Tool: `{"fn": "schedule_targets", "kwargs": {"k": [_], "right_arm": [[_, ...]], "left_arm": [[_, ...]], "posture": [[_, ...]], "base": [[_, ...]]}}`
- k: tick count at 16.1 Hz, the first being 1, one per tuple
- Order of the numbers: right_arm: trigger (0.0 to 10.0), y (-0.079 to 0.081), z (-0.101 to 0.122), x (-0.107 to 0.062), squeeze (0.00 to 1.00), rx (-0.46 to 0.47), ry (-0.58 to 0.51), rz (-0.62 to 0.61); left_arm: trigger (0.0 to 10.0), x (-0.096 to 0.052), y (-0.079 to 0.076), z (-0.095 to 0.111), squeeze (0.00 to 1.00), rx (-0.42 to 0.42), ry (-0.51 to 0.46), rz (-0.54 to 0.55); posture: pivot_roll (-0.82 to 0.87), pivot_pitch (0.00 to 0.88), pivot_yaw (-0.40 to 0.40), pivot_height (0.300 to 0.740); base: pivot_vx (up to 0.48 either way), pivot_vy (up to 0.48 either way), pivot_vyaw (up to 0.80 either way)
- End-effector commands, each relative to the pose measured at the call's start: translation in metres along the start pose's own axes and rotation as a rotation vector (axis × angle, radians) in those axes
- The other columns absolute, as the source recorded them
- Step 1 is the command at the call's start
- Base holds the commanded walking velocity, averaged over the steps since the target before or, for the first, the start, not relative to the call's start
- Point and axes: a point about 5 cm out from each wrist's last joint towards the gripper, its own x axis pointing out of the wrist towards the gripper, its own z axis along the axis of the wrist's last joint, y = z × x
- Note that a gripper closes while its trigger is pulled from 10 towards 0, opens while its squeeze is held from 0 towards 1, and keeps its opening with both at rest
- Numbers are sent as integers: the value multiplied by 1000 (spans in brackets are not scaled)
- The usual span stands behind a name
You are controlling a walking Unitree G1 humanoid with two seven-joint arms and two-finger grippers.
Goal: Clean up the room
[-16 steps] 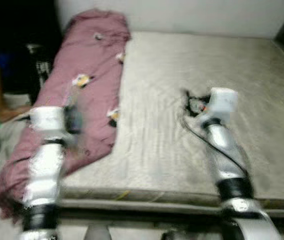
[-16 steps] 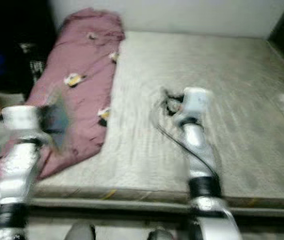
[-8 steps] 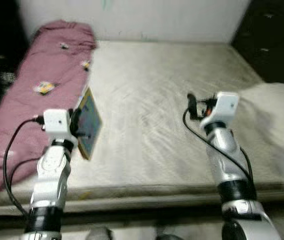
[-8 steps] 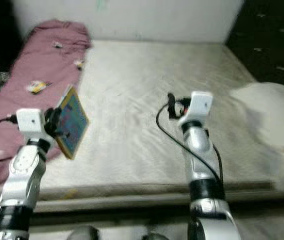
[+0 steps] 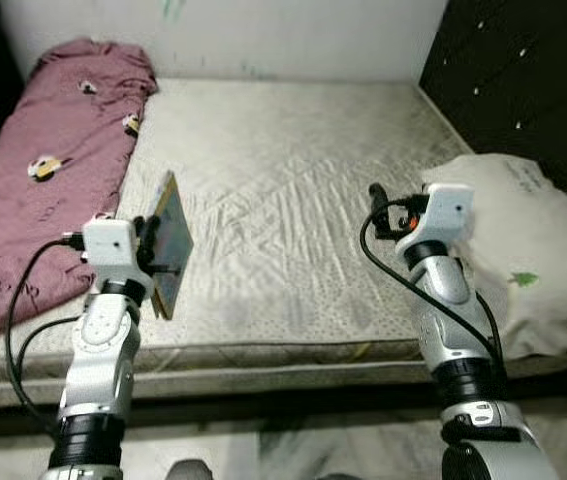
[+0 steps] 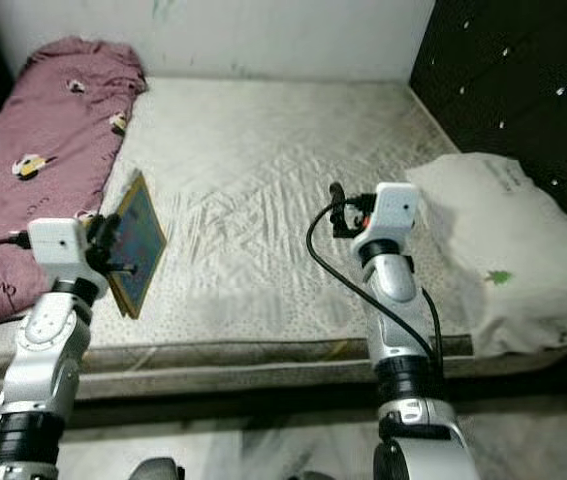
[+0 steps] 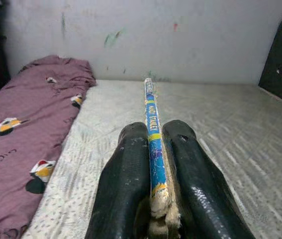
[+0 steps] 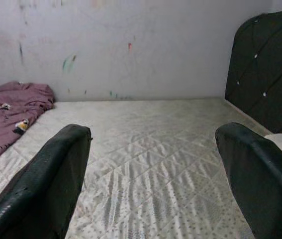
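Observation:
My left gripper (image 5: 153,250) is shut on a thin blue and yellow book (image 5: 170,243), holding it upright over the near left part of the mattress (image 5: 293,200). In the left wrist view the book's spine (image 7: 151,124) stands edge-on between the two black fingers (image 7: 126,189). My right gripper (image 5: 378,210) is open with nothing in it, raised above the near right part of the mattress; its fingers (image 8: 51,174) stand wide apart in the right wrist view.
A maroon blanket (image 5: 43,170) with small cartoon prints lies along the mattress's left side. A white pillow (image 5: 523,250) rests at the right, against a dark tufted headboard (image 5: 523,70). A pale wall (image 5: 223,35) runs behind the bed.
The camera has swung to the right, so the pillow and headboard have come into view and the blanket has shifted left. The left gripper still holds the book upright; both arms have moved right with the camera.

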Motion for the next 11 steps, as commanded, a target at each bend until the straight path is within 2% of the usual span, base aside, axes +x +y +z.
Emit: {"fn": "schedule_targets", "kwargs": {"k": [1,4,11], "right_arm": [[10000,5,6,3,0,3,-25,19],[10000,5,6,3,0,-18,-19,1],[10000,4,4,3,0,-18,-11,-21]], "left_arm": [[10000,3,4,14,0,15,-64,-1],[10000,3,4,17,0,6,-85,-20],[10000,4,3,18,0,0,-93,-37]], "posture": [[74,0,-40,740],[72,0,-36,740],[70,0,-36,740]], "base": [[0,0,0],[0,0,0],[323,0,0]]}}
